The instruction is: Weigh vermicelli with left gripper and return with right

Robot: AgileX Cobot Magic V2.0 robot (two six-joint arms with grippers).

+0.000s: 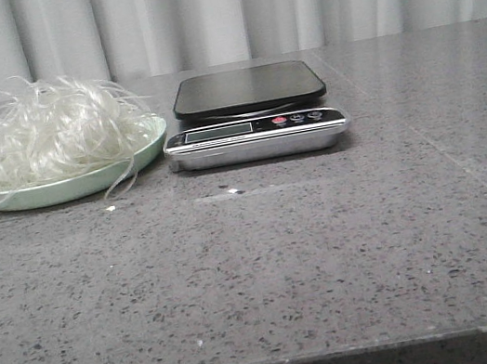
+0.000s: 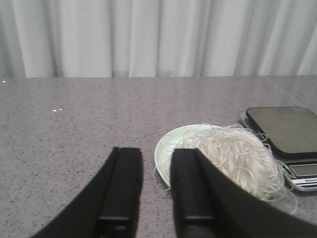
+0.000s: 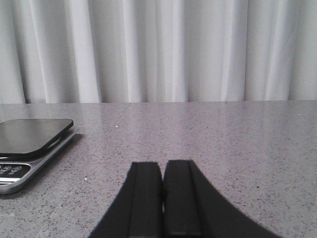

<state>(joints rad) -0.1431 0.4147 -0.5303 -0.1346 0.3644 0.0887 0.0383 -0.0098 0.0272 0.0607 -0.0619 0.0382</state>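
Observation:
The vermicelli (image 1: 41, 133) is a fluffy heap of translucent white strands on a pale green plate (image 1: 74, 185) at the table's far left. It also shows in the left wrist view (image 2: 237, 156) on the plate (image 2: 171, 144). A kitchen scale (image 1: 252, 112) with a black platform stands right of the plate; it shows in the left wrist view (image 2: 285, 131) and the right wrist view (image 3: 32, 141). My left gripper (image 2: 156, 153) is open and empty, short of the plate's near rim. My right gripper (image 3: 162, 166) is shut and empty, off to the scale's right. Neither gripper shows in the front view.
The grey speckled table (image 1: 269, 272) runs to a front edge low in the front view. A white curtain (image 1: 222, 7) hangs behind the table. A few small white crumbs (image 1: 110, 208) lie in front of the plate.

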